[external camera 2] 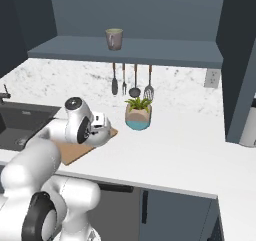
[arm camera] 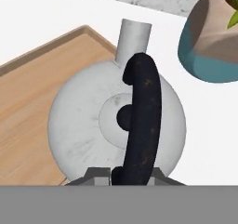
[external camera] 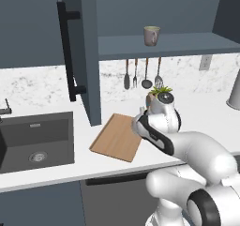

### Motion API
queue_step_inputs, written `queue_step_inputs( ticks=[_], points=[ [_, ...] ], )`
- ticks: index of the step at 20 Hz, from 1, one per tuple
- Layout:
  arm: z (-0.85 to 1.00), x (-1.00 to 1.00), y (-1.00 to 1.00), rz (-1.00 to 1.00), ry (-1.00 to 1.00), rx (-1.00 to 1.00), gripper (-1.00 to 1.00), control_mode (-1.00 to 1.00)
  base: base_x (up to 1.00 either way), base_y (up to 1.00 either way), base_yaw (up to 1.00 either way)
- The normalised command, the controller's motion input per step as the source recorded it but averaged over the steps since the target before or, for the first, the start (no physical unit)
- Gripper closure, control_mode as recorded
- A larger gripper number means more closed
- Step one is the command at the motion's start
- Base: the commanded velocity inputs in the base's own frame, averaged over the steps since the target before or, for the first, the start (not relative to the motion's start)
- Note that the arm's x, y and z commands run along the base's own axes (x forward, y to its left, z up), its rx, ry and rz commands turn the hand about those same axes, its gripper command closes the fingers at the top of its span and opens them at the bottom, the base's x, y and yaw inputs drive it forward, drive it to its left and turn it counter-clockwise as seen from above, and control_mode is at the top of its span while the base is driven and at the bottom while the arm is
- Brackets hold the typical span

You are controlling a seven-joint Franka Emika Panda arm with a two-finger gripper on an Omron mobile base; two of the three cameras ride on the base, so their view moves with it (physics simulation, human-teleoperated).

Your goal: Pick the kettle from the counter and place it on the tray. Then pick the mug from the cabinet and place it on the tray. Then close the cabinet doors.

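With its handle between the gripper's fingers, the squat silver-grey metal kettle [arm camera: 83, 125] looks rigid and slippery; its black arched handle [arm camera: 142, 116] seems the best hold.

No readable text, labels, numbers — none anywhere

A white marble backsplash [external camera: 37, 84] with grey speckles is running along the wall behind the worktop. 4 utensils [external camera 2: 131, 80] are hanging against it from a rail. An outlet [external camera 2: 212, 77] is sitting on the wall further right. A dark sink [external camera: 35, 140] with a round drain is lying set into the worktop, a dark tap [external camera: 5, 108] standing behind it. Slate-blue lower cupboards [external camera 2: 170, 210] are standing underneath. Even light is falling everywhere.
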Motion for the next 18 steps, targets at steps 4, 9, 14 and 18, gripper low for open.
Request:
queue_step_inputs(
  ticks=[4,9,14,18],
  points=[
    [0.0,0.41,0.17,0.0,0.15,0.0,1.0,-1.0,0.0,0.0,0.0],
    [0.0,0.46,0.25,0.0,0.06,0.0,1.0,-1.0,0.0,0.0,0.0],
    [-0.02,0.38,0.37,0.0,0.0,0.0,1.0,-1.0,0.0,0.0,0.0],
    [-0.19,0.3,0.31,0.0,0.0,-0.01,1.0,-1.0,0.0,0.0,0.0]
  ],
)
